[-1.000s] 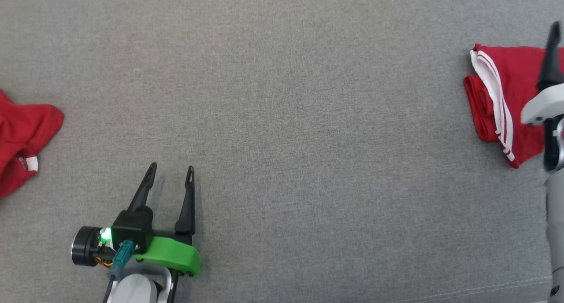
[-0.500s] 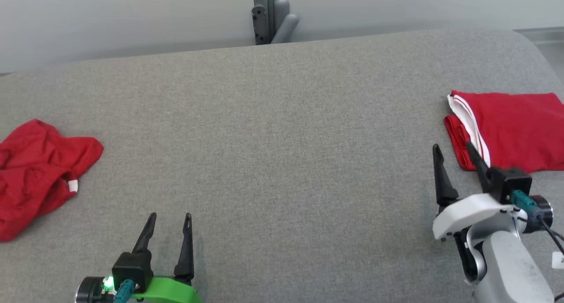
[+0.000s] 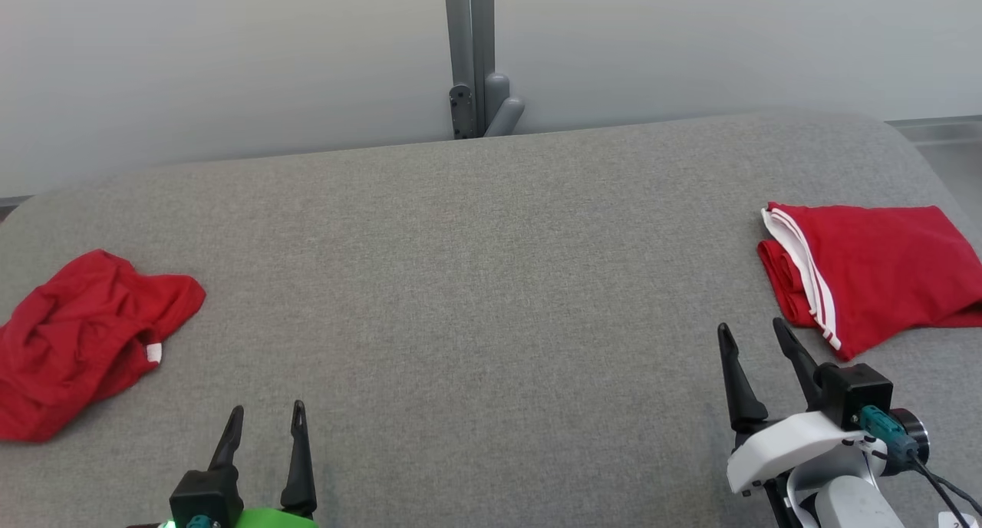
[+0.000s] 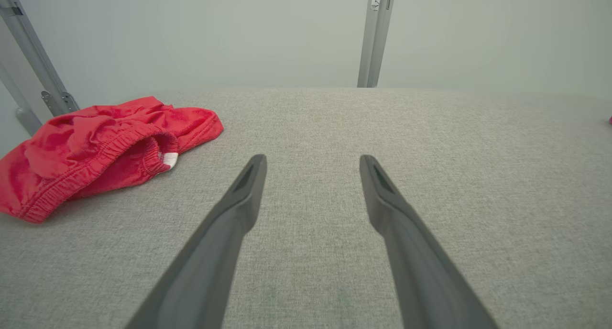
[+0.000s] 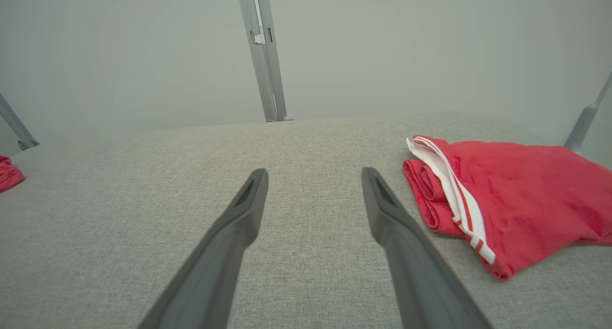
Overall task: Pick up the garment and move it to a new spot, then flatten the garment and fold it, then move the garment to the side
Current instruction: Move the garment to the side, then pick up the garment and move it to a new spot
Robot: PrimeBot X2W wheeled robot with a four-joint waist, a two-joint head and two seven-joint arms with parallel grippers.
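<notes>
A crumpled red garment with an elastic waistband lies at the left end of the grey padded surface; the left wrist view has it up and left of the fingers. A folded red garment with white stripes rests at the right end, and is also in the right wrist view. My left gripper stands open and empty near the front edge, well right of the crumpled one. My right gripper is open and empty, just in front and left of the folded one. Both wrist views show spread fingers over bare fabric.
A grey metal post rises behind the surface's far edge against a pale wall. Between the two garments lies a wide stretch of grey fabric. The surface's right corner curves off near the folded garment.
The head camera has tilted up, bringing the wall and post into view. My right gripper has drawn back from over the folded garment to the front. Both garments lie as before.
</notes>
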